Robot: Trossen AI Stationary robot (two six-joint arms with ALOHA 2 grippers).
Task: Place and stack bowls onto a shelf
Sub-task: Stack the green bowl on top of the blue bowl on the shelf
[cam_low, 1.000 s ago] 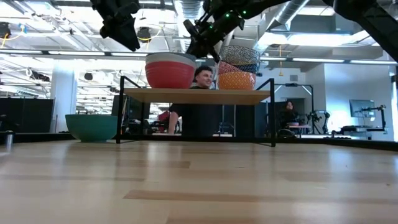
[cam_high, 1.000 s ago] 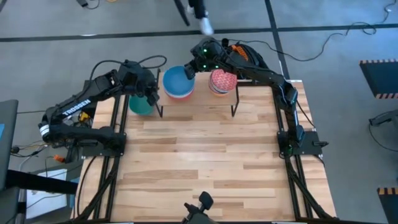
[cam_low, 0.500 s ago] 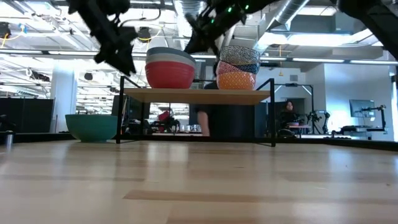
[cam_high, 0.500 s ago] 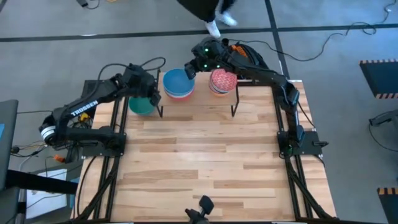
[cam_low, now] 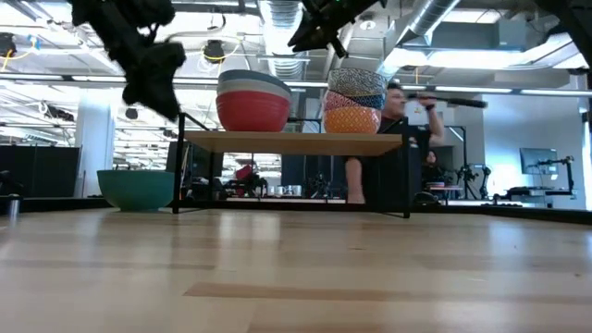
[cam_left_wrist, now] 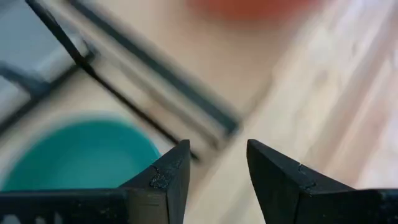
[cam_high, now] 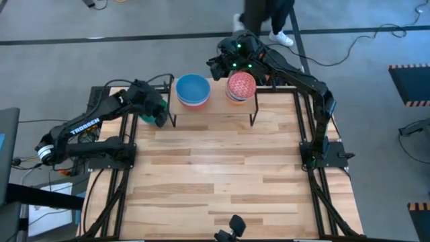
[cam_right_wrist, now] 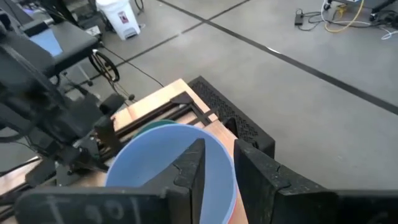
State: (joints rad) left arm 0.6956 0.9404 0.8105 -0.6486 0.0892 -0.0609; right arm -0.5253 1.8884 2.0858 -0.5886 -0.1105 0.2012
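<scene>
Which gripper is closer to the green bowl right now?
Left. The left gripper hovers right over the green bowl beside the shelf; the right gripper is up over the shelf's back edge, between the two stacks.

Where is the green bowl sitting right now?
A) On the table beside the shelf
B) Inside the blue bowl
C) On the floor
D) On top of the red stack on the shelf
A: the green bowl stands on the table, left of the shelf in the low view.
</scene>
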